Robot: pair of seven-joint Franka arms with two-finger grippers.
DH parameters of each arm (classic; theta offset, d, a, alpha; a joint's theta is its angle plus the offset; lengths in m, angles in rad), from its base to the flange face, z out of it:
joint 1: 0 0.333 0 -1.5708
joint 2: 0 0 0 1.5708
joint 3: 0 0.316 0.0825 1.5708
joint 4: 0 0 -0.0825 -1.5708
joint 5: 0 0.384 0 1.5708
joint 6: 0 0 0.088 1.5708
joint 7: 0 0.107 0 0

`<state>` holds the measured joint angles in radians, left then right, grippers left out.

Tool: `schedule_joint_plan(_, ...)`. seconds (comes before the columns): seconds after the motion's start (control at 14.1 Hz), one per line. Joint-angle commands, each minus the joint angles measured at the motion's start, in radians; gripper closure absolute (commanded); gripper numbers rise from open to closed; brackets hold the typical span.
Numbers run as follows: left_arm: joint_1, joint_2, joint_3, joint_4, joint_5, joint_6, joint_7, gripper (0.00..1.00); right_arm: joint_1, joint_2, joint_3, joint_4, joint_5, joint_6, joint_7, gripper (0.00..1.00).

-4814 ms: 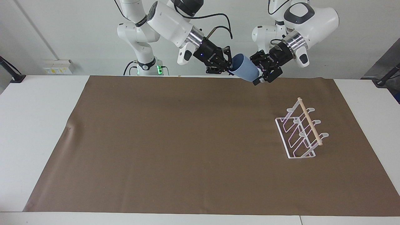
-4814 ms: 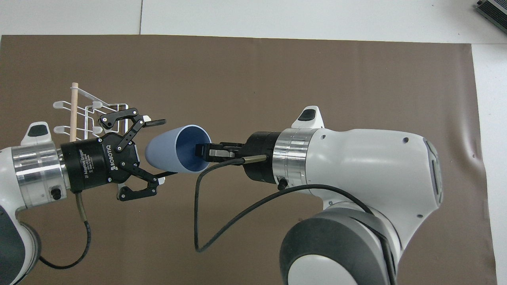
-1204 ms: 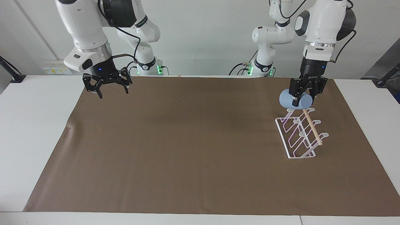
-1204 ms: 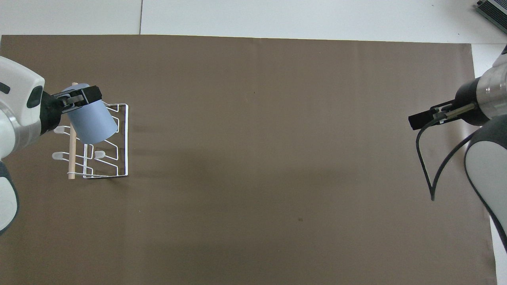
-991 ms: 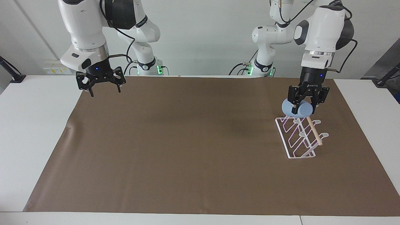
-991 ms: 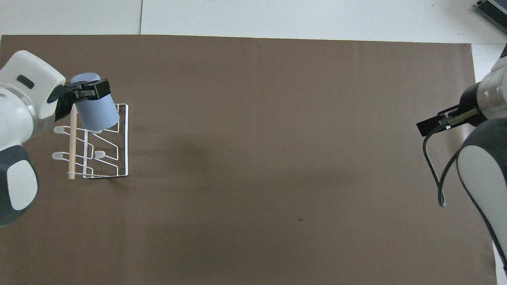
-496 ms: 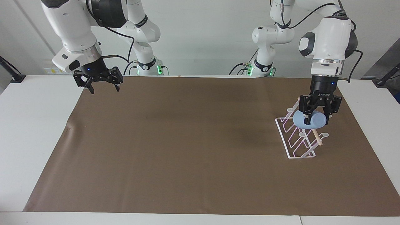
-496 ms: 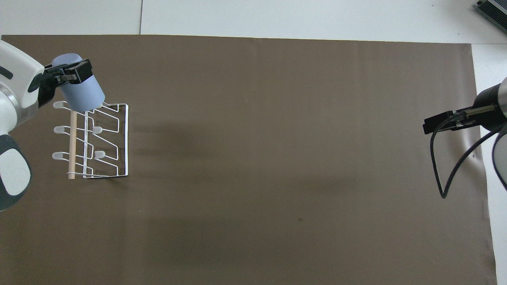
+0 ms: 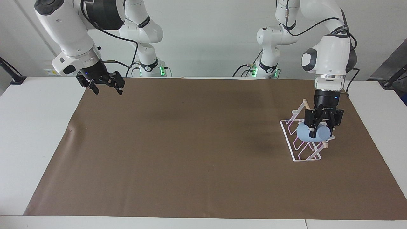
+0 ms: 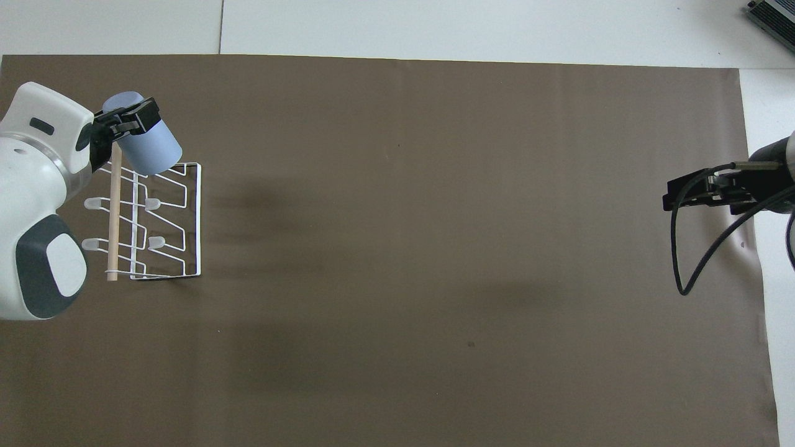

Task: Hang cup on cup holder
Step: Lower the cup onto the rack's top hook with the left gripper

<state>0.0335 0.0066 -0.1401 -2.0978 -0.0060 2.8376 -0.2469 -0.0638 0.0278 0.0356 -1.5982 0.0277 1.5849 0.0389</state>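
Left gripper clamped on the cup, low over the cup holder at the right of the facing view.

Cup lies tilted on its side directly under the fingers, long axis more along than across the holder's wooden rod; whether a prong has entered its mouth cannot be told. Left arm is on it. Right gripper, fingers spread and empty, waits at upper left of that view. One cup, one holder, two grippers.

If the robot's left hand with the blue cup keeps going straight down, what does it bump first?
Probably the cup holder. The left hand points down at a slant with the cup right over the white prongs, so the cup would meet them first. Whether they already touch cannot be told.
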Motion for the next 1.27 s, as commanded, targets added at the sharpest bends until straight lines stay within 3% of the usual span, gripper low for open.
schedule_joint_plan(0.0, 0.008, -0.033, 0.002, -0.060, 0.017, 0.051, -0.023, 1.00, 0.018, -0.019, -0.017, -0.011, 0.023, -0.019, 0.032, 0.00)
schedule_joint_plan(0.78, 0.036, -0.103, 0.002, -0.214, 0.044, 0.143, -0.011, 1.00, 0.018, -0.020, -0.017, -0.035, 0.023, -0.014, 0.059, 0.00)
schedule_joint_plan(1.2, 0.037, -0.085, 0.002, -0.168, 0.043, 0.140, -0.014, 1.00, 0.019, -0.020, -0.017, -0.042, 0.021, 0.055, 0.007, 0.00)
